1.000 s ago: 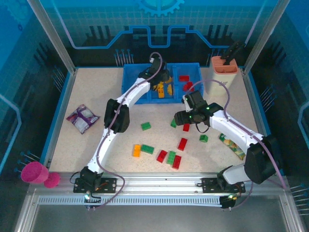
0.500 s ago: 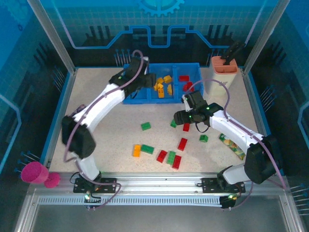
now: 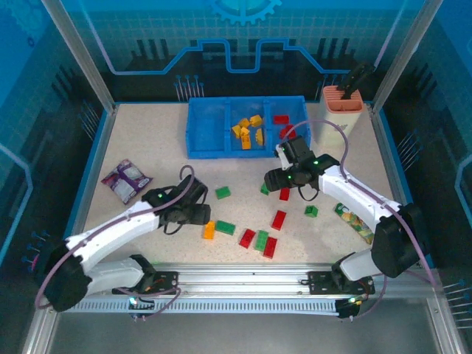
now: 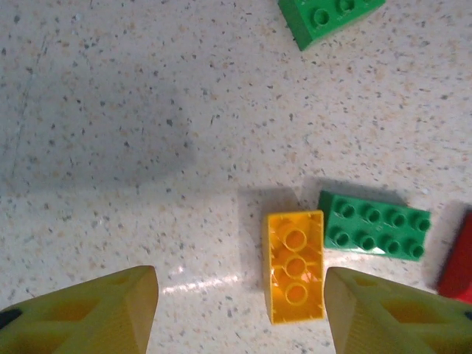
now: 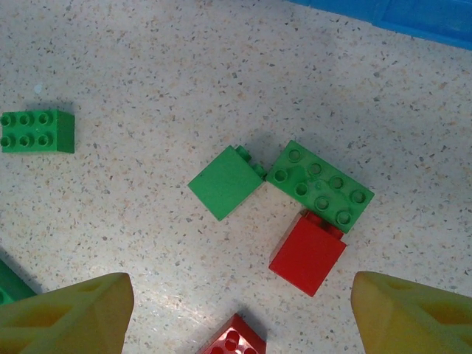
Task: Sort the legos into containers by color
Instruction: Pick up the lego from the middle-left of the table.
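Two robot arms reach over a cream, speckled bench (image 3: 147,140) inside a blue-walled enclosure with a metal frame. Loose red, green and orange-yellow legos (image 3: 279,220) lie scattered across its near half. More legos sit in the middle and right containers (image 3: 208,131) of a blue tray at the far edge. The left jaws, spread wide, hover over an orange-yellow brick (image 4: 295,265) lying just beside a green brick (image 4: 375,225). The right jaws, also spread, hang above green and red bricks.

The left wrist view's edges cut off a green brick (image 4: 328,18) and what seems a red brick (image 4: 459,258).
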`<state>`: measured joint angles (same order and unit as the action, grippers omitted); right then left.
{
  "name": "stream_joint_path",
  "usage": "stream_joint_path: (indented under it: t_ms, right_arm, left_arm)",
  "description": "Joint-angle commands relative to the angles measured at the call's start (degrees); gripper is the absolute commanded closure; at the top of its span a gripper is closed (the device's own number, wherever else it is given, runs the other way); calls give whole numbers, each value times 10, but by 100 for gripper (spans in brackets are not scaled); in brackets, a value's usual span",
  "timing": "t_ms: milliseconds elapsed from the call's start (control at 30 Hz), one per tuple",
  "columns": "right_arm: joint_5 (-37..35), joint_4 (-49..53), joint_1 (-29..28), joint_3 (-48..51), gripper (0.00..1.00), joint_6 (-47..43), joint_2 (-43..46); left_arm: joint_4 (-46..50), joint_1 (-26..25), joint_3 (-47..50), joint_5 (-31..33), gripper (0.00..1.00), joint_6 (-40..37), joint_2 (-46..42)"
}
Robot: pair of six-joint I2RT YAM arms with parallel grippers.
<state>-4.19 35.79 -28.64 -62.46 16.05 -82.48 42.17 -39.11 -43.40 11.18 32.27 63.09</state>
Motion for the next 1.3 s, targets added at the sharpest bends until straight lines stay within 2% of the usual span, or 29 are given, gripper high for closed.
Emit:
stream_joint_path:
  t_ms: [0, 167, 333, 467, 733, 1033, 1267]
  right_arm:
    - [-13, 28, -16, -29, 21, -1, -7]
    - [-29, 43, -31, -47, 21, -2, -3]
    - [-38, 58, -40, -50, 19, 0, 0]
    - [-41, 60, -45, -46, 18, 1, 4]
    - [-52, 74, -64, -57, 18, -10, 14]
    - [-52, 66, -77, -44, 18, -3, 16]
    - [-51, 61, -87, -38, 17, 5, 10]
  left_arm:
    - [-4, -12, 35, -36, 38, 61, -13]
    - [-60, -65, 81, -63, 37, 101, 16]
    - [-59, -121, 63, -17, 35, 109, 57]
    - [-64, -145, 56, -12, 33, 115, 98]
    - [-60, -150, 27, -5, 29, 119, 202]
    - [-41, -147, -29, 67, 29, 79, 256]
    - [-51, -140, -38, 87, 31, 77, 279]
